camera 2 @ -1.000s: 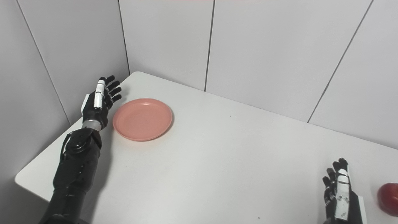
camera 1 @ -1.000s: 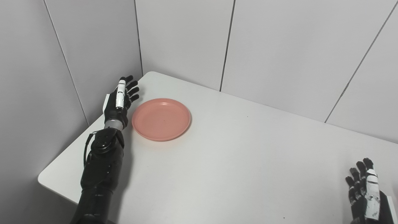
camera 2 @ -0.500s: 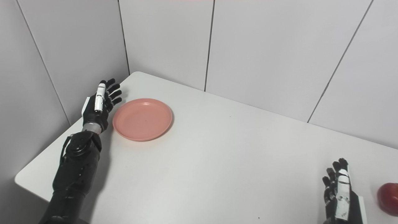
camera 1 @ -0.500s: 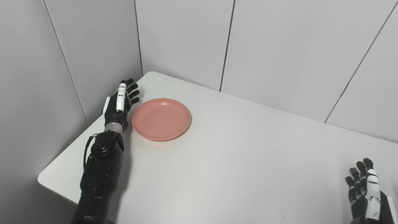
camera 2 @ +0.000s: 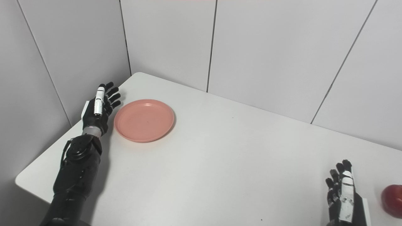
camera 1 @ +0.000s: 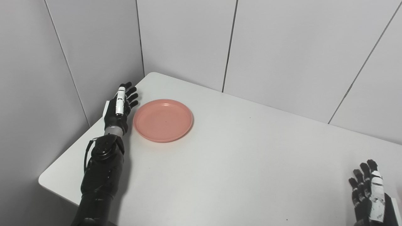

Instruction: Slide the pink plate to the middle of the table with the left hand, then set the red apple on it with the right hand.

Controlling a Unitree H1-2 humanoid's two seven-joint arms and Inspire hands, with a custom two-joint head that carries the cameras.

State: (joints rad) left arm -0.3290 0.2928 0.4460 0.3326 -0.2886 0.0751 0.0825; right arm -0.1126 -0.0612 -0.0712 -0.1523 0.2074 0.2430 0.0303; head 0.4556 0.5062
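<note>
Left hand [camera 1: 118, 106], left eye view: fingers spread, holding nothing, edge-on just beside the left rim of the pink plate [camera 1: 163, 120]; contact cannot be judged. Plate sits near the far left corner of the worktop [camera 1: 238, 169], well short of the middle, so the slide is not yet done. Plate looks shallow, round, with a raised rim, empty and lying flat; probably light plastic that will slide easily. Right hand [camera 1: 370, 196] low at the right edge, fingers apart, empty. Apple not visible in this view.

Right eye view: left hand [camera 2: 99, 108] likewise open beside the plate [camera 2: 144, 120]. Right hand [camera 2: 344, 196] open, near the red apple [camera 2: 392, 196] but apart from it. Apple rests on the worktop at the right edge, partly cut off, smooth and dark red. Both steps remain.
</note>
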